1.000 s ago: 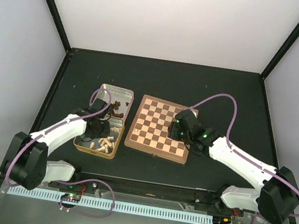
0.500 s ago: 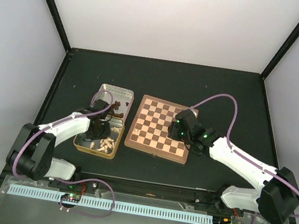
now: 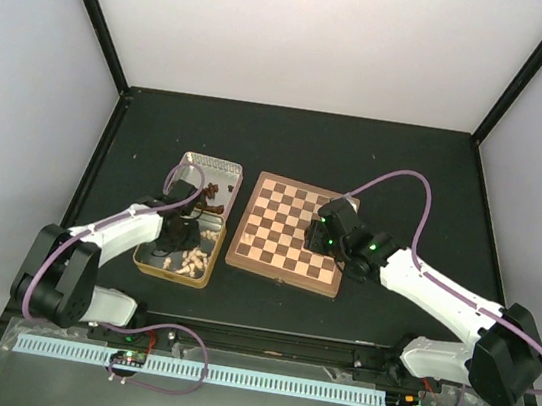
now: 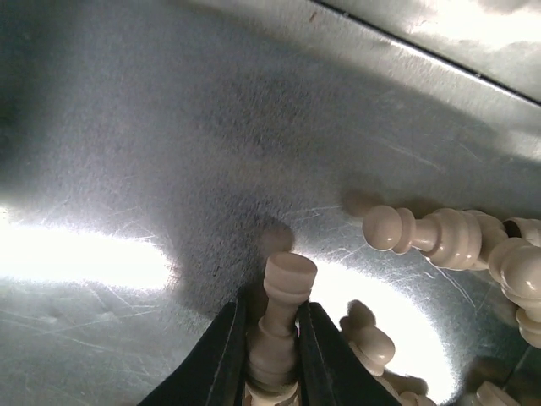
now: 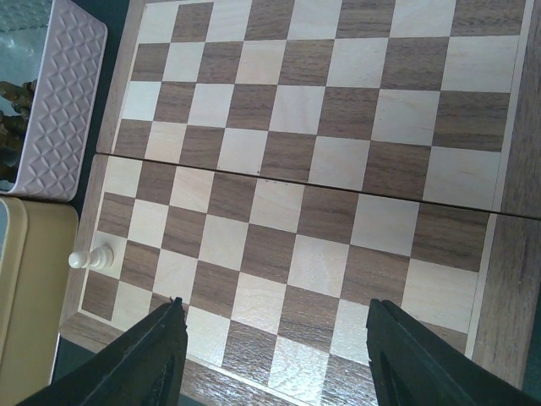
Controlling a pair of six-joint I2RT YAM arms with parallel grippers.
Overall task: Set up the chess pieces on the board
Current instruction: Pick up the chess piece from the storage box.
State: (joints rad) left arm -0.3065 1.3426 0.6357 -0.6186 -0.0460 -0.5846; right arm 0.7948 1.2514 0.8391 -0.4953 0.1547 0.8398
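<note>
The left end effector [image 4: 270, 359] has just shut on a pale piece [image 4: 286, 292], so it can lift it. The right end effector [image 5: 275, 338] is open, the board [image 5: 338, 161] below it.

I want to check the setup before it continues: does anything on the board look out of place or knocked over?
One cream pawn sits alone at the edge of the board nearest the tin. It stands upright on its square, though the camera angle makes it seem to lean. Otherwise nothing stands out.
</note>
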